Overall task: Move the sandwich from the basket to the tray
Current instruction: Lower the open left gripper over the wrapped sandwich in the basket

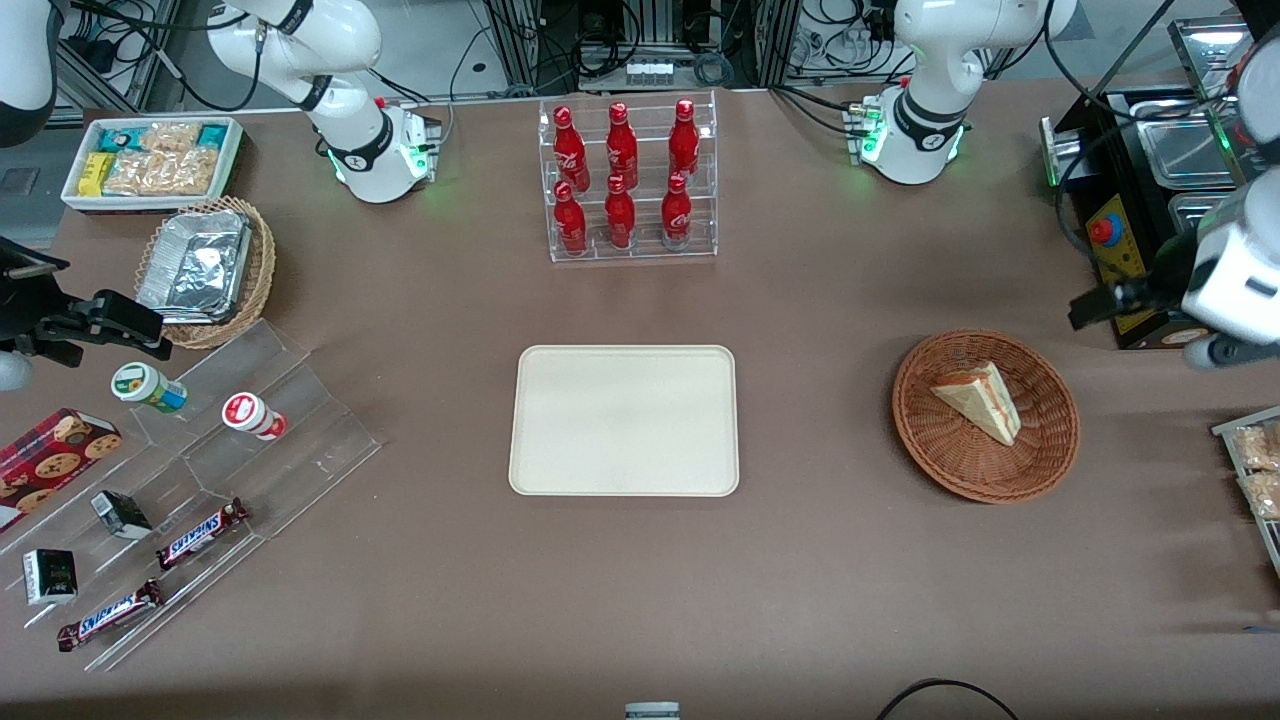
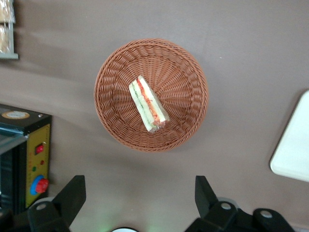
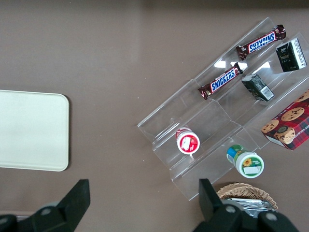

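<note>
Wicker basket [image 2: 151,94] holds one sandwich [image 2: 148,104]; one tray [image 1: 624,420]; gripper [image 2: 140,195] spread above.

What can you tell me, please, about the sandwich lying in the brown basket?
The sandwich is a triangular wedge of pale cream bread, with red-orange and green filling showing along one edge in the left wrist view. It lies on its side in the round reddish-brown wicker basket, touching only the weave. The gripper hovers open above, not touching it. The tray holds nothing.
</note>
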Robot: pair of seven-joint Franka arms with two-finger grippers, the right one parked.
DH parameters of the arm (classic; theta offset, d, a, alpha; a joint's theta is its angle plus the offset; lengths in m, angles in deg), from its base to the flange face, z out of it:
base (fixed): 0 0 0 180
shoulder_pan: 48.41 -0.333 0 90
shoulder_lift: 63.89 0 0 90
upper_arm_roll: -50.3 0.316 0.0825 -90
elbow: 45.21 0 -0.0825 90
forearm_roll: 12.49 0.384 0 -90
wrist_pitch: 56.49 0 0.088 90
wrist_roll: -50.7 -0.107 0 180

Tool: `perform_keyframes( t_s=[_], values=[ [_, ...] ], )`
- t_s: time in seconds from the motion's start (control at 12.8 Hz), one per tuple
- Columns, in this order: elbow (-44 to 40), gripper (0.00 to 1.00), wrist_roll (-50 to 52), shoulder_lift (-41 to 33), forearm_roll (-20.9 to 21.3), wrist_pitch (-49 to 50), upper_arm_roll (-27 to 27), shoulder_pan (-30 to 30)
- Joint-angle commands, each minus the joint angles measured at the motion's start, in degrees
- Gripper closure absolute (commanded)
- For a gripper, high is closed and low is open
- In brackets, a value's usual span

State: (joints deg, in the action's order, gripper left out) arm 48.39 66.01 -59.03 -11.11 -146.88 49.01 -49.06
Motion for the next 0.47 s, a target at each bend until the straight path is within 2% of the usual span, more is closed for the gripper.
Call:
perform_keyframes(
  t_s=[0.0,0.23,0.39],
  values=[
    [2.62,0.00,3.59,3.21,0.82,-5.38,-0.38,-0.14],
    [9.56,0.00,13.66,5.67,1.08,-18.38,-0.38,0.12],
    [10.90,0.00,16.94,7.78,1.08,-21.57,-0.38,-0.05]
  ],
)
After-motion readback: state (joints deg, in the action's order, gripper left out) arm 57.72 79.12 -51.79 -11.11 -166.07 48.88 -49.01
